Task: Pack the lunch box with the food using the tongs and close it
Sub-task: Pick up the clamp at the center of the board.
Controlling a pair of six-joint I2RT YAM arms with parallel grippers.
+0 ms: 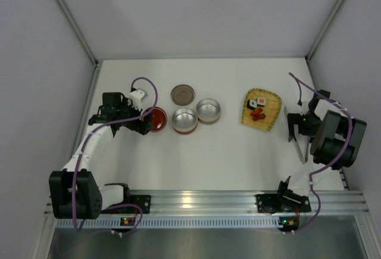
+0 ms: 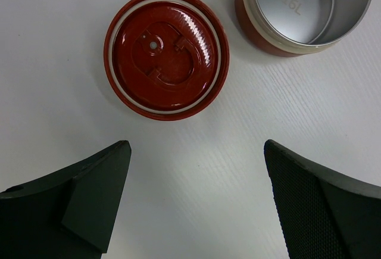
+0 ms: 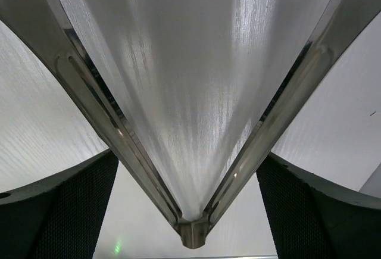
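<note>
1. The table [image 1: 238,152] carries 4 lunch-box parts in its left half: a red lid [image 2: 164,53], a red-walled bowl [image 2: 256,33], a steel bowl [image 1: 208,119] and a brown lid [image 1: 183,94].
2. Both bowls stand upright, open and touching each other. The brown lid lies just behind them.
3. The red lid lies inner face up, just left of the red-walled bowl and apart from it.
4. A yellow mat [image 1: 272,108] lies right of the bowls, well apart from them.
5. The food is on the mat: 2 sushi rolls [image 1: 261,101] at the far side and the red bits [image 1: 257,115] just in front of them.
6. The left gripper [image 2: 196,167] is released, with its jaws spread wide. It hovers over bare table, with the red lid just ahead of its fingertips and no contact.
7. The tongs [image 3: 193,234] lie at the right edge of the table, right of the mat and apart from it.
8. The right gripper [image 3: 187,164] straddles the tongs near their hinge. Its jaws are spread wide, with 1 finger outside each arm.
9. The wrist view does not settle whether the fingers [image 3: 59,211] press the arms.
10. The mat stands between the right gripper and the bowls.
</note>
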